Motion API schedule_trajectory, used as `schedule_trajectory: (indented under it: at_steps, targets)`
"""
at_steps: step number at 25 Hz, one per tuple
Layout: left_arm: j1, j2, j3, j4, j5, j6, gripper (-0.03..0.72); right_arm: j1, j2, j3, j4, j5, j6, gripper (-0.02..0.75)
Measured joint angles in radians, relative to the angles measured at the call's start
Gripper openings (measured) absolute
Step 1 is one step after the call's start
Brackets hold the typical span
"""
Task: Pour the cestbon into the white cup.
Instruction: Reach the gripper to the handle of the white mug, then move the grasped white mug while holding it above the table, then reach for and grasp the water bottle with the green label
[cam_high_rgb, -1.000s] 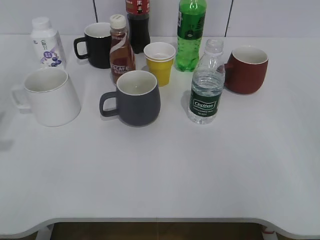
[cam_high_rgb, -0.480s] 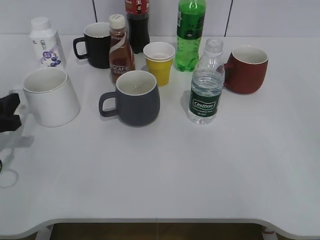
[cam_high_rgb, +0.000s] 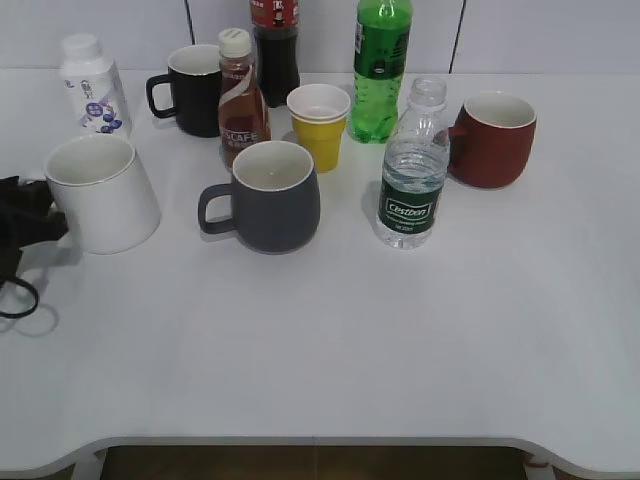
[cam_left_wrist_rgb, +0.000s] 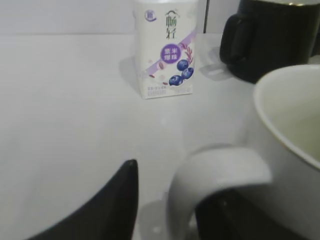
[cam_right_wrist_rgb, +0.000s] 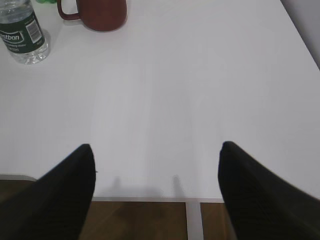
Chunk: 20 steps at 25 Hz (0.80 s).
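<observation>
The left tool (cam_high_rgb: 30, 215) sits at the far left of the worktop (cam_high_rgb: 330, 340), its fingers spread on either side of the white cup's (cam_high_rgb: 103, 192) handle (cam_left_wrist_rgb: 217, 175), not yet closed. My concern: 1 finger seems threaded near the handle loop, so a clumsy close could nudge or tip the mug, which still stands upright.

Behind it stands a small white bottle (cam_high_rgb: 92, 85) printed with blueberries and Chinese characters I cannot read reliably. Further right, a brown bottle (cam_high_rgb: 241, 100) shows "SCAFE", and the dark grey mug (cam_high_rgb: 270, 195) sits just in front of it, between the white cup and the cestbon.

The cestbon (cam_high_rgb: 412, 165), capless and part-full, stands upright right of centre, well apart from the white cup; its dark green label reads "Cestbon". Carried across uncapped, it could slosh or clip the grey mug.

The right tool (cam_right_wrist_rgb: 155, 195) hovers wide open and empty above the near worktop edge.
</observation>
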Motion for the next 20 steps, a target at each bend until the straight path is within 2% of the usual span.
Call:
schedule_trajectory:
  at_steps: [1, 4, 5, 8, 15, 20]
  targets:
    - [0.0, 0.011, -0.016, 0.001, 0.006, 0.0, 0.266, 0.0, 0.0, 0.0, 0.0, 0.0, 0.0, 0.575]
    - [0.0, 0.024, -0.041, 0.035, 0.016, 0.0, 0.09, 0.0, 0.0, 0.0, 0.001, 0.0, 0.0, 0.575]
    - [0.0, 0.024, -0.042, 0.043, 0.017, 0.005, 0.054, 0.0, 0.0, 0.0, 0.002, 0.0, 0.0, 0.575]
    - [0.0, 0.018, -0.043, 0.059, 0.019, 0.008, 0.033, 0.0, 0.015, -0.013, 0.014, -0.054, -0.03, 0.575]
    - [0.0, -0.073, -0.042, 0.073, 0.056, 0.016, 0.032, 0.0, 0.285, -0.023, 0.076, -0.672, -0.186, 0.575]
    - [0.0, -0.161, -0.042, 0.093, 0.106, 0.016, 0.032, 0.006, 0.574, -0.023, 0.189, -1.007, -0.195, 0.554]
